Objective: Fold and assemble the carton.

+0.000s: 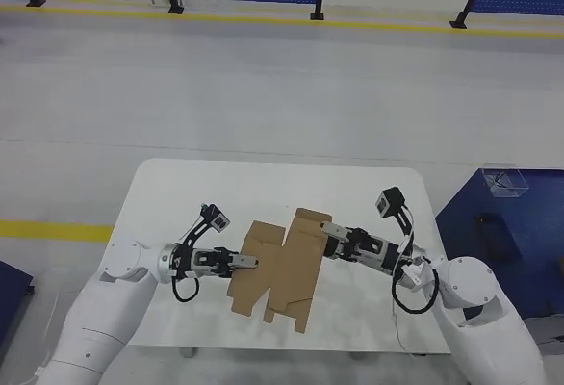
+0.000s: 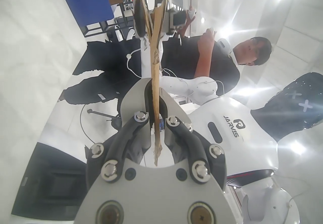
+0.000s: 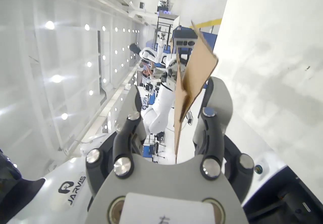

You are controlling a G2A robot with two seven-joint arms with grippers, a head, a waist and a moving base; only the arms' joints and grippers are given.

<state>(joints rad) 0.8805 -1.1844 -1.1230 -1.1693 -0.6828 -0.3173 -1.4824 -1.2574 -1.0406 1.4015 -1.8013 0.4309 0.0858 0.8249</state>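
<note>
A flat brown carton (image 1: 280, 269) hangs over the middle of the white table (image 1: 263, 188), its panels and flaps partly unfolded. My left gripper (image 1: 247, 261) is shut on its left edge. From the left wrist the carton (image 2: 154, 68) shows edge-on, pinched at my left gripper (image 2: 155, 95). My right gripper (image 1: 326, 232) is at the carton's upper right flap. From the right wrist that gripper (image 3: 174, 98) stands open, its fingers (image 3: 217, 93) wide apart, with the carton's bent flap (image 3: 195, 71) between them, closer to one finger.
A dark blue cabinet (image 1: 513, 241) stands just off the table's right side, with a clear plastic box (image 1: 503, 180) on it. Bare table surface lies beyond the carton toward the far edge and at the left corner.
</note>
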